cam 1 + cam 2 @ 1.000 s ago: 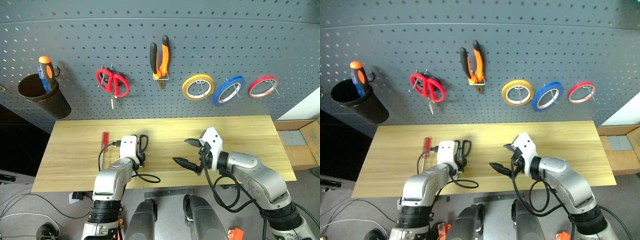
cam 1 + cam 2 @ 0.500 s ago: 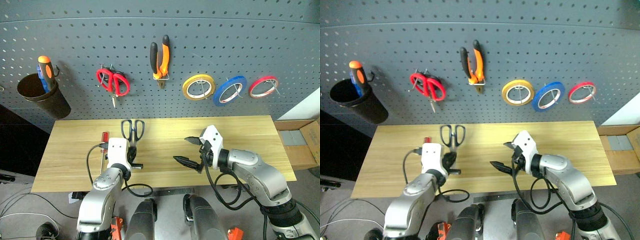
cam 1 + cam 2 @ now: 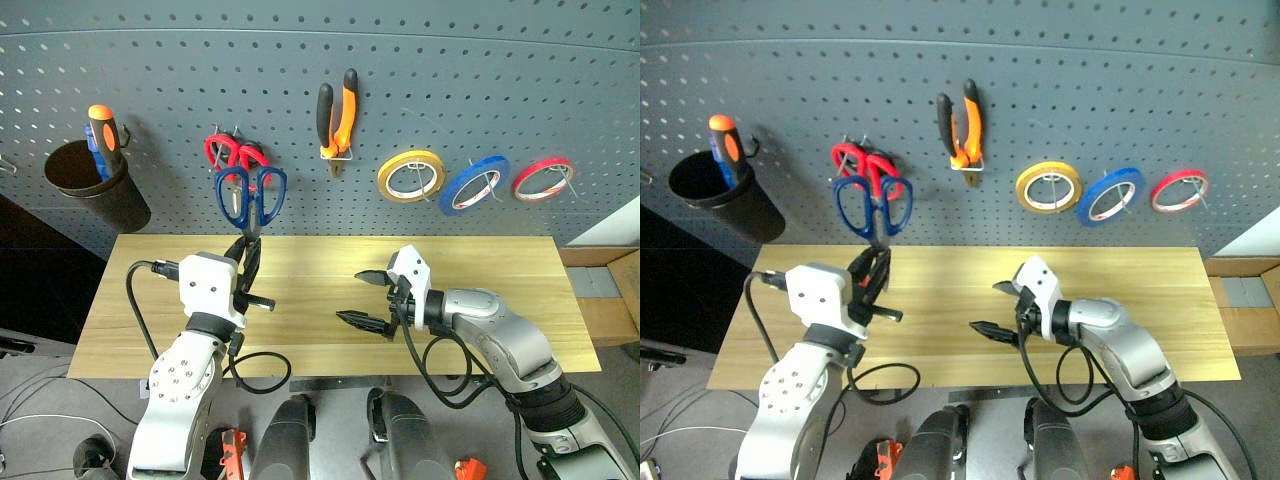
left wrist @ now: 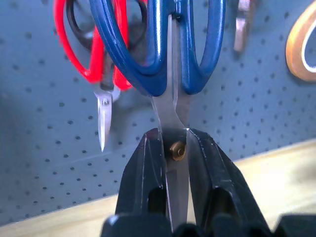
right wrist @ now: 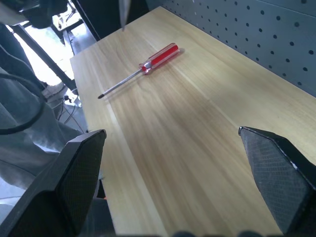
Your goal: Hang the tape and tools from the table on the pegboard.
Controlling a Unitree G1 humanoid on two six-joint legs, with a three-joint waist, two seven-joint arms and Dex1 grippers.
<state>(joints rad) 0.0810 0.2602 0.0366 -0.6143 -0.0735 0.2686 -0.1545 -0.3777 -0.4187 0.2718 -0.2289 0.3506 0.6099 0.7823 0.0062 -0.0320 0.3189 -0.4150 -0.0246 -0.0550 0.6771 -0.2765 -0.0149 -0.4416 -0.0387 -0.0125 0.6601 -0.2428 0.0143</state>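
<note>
Hanging is mostly done: the orange-and-black pliers (image 3: 338, 120) and the thin blue tape (image 3: 473, 184) are on hooks of the dotted grey pegboard (image 3: 500, 90). The left hand (image 3: 246, 272) is clenched on the steel blades of the blue scissors (image 3: 249, 199), handles raised just before the red scissors (image 3: 231, 152); probably no hook is caught yet. A slim red screwdriver (image 5: 140, 67) lies on the grained wooden surface (image 3: 480, 265). The right hand (image 3: 371, 298) is released, empty.

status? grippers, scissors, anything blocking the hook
Left gripper shut on blue scissors at the pivot, handles up at the pegboard. Right gripper open, empty. Red scissors already on the hook behind.
</note>
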